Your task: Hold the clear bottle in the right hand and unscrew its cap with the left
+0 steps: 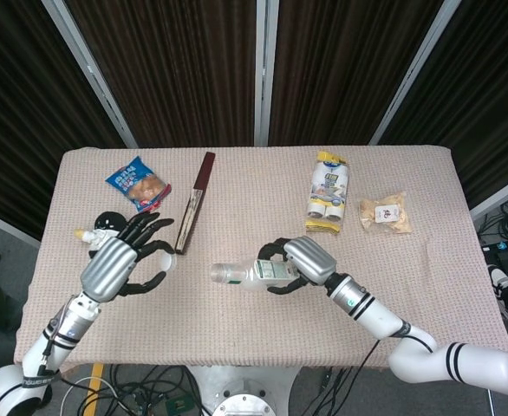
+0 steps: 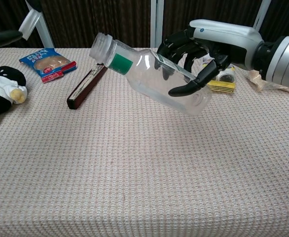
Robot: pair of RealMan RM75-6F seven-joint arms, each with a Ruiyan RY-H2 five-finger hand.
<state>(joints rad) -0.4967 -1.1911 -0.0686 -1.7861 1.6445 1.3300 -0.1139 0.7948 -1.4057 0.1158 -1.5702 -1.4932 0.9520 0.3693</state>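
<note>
Bottle: clear bottle (image 2: 154, 81) held off the tabletop (image 2: 134, 187) near its middle, tilted, open threaded neck pointing left and up; green label just below the neck; looks empty.
Right hand: right hand (image 2: 194, 59) wrapped around the bottle's lower body, fingers curled over, thumb under.
Left hand: left hand (image 1: 120, 260) well apart to the left, over the doll (image 1: 107, 224); fingers curled round something small and pale, likely the cap, though I cannot tell for sure.
Handling: light, thin-walled, smooth; likely to dent or slip if squeezed hard. Best gripped around the body.
Progress: neck looks bare, so the unscrewing seems done.
</note>
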